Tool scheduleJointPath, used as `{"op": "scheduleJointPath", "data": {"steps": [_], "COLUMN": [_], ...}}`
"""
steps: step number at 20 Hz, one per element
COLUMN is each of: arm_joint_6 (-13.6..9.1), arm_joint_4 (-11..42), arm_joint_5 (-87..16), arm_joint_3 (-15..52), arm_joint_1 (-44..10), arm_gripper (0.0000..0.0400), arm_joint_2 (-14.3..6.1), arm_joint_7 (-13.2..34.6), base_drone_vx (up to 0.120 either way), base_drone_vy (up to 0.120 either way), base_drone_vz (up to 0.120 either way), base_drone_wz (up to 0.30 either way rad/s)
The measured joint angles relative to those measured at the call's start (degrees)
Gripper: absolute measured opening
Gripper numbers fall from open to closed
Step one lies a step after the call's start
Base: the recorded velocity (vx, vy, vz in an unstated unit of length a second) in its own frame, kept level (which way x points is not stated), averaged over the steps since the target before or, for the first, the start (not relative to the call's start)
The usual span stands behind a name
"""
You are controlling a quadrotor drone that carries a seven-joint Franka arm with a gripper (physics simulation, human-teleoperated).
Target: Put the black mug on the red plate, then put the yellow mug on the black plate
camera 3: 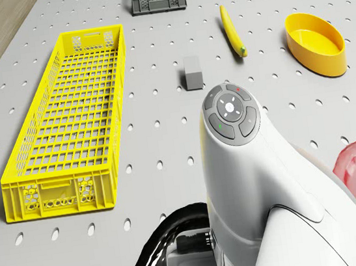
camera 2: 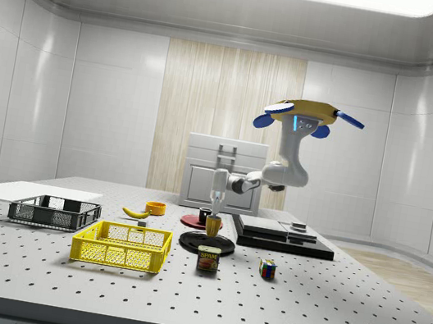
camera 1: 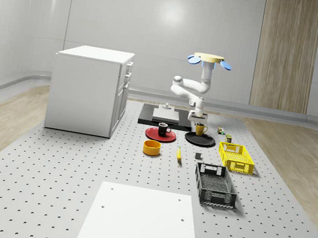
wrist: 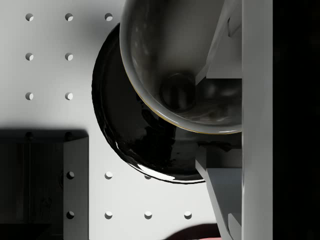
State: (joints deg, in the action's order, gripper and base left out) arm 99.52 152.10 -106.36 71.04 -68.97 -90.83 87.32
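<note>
The black mug (camera 1: 163, 129) stands on the red plate (camera 1: 151, 135); in the side view the same mug (camera 2: 204, 216) and red plate (camera 2: 190, 221) lie just behind the arm. The drone (camera 1: 208, 59) hovers behind the black plate (camera 1: 206, 142), with its arm bent down. My gripper (camera 1: 198, 120) is open about the wall of the yellow mug (camera 1: 200, 129), which is upright at that plate; I cannot tell if it touches. In the wrist view the mug (wrist: 175, 50) gapes over the glossy black plate (wrist: 130, 130), one finger (wrist: 222, 45) inside its wall.
A yellow crate (camera 1: 236, 157) and a black crate (camera 1: 215, 184) lie at the whole-scene view's right. A yellow bowl (camera 1: 152, 147), a banana (camera 1: 179, 153) and a small grey block (camera 3: 192, 72) sit in front of the plates. A white cabinet (camera 1: 90, 89) stands left, with a black platform (camera 1: 162, 119) behind.
</note>
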Motion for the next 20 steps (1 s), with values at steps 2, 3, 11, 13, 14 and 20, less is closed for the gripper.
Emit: {"op": "scheduleJointPath", "data": {"steps": [2, 3, 11, 13, 14, 20], "arm_joint_6": [0.59, 0.85, 2.22, 2.28, 2.27, 0.9], "arm_joint_4": [-0.51, -0.74, -2.26, -2.4, -2.41, -1.21], "arm_joint_5": [-1.15, -1.67, -4.88, -5.24, -5.33, -3.41], "arm_joint_3": [-1.29, -1.86, -5.3, -5.64, -5.71, -3.41], "arm_joint_1": [-0.36, -0.52, -1.82, -2.04, -2.1, -1.39], "arm_gripper": [0.011, 0.011, 0.011, 0.0154, 0.0209, 0.0357], "arm_joint_2": [0.16, 0.24, 1.05, 1.23, 1.29, 1.14], "arm_joint_7": [0.06, 0.09, 0.58, 0.76, 0.82, 0.84], "base_drone_vx": [0.0, 0.0, 0.0, 0.0, 0.0, 0.0], "base_drone_vy": [0.0, 0.0, 0.0, 0.0, 0.0, 0.0], "base_drone_vz": [0.0, 0.0, 0.0, 0.0, 0.0, 0.0], "base_drone_wz": [0.0, 0.0, 0.0, 0.0, 0.0, 0.0]}}
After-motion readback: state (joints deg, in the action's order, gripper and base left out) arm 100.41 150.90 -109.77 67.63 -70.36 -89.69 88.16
